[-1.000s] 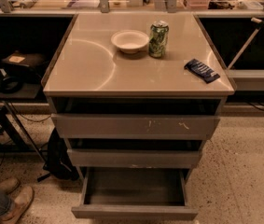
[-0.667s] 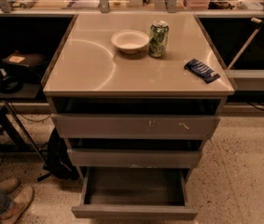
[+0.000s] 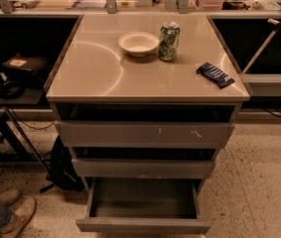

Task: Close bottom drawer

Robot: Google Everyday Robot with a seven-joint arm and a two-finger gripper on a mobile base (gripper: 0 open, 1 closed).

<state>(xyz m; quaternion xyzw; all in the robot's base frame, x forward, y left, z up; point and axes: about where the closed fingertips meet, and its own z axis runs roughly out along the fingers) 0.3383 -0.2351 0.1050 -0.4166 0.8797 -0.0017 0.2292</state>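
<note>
The bottom drawer (image 3: pixel 143 225) is the narrowest grey metal tray, pulled far out at the foot of the cabinet, with an empty inside and a plain low front panel. Above it sit the mid-width drawer (image 3: pixel 144 168) and the widest drawer (image 3: pixel 145 134) with scratch marks on its front, both slightly open. My gripper is not in view in the camera view.
On the cabinet top (image 3: pixel 90 73) stand a white bowl (image 3: pixel 138 43), a green can (image 3: pixel 169 41) and a dark blue packet (image 3: pixel 215 75). A person's shoes (image 3: pixel 11 213) are at the lower left. A black stand (image 3: pixel 11 128) and a bag (image 3: pixel 63 165) sit left of the cabinet.
</note>
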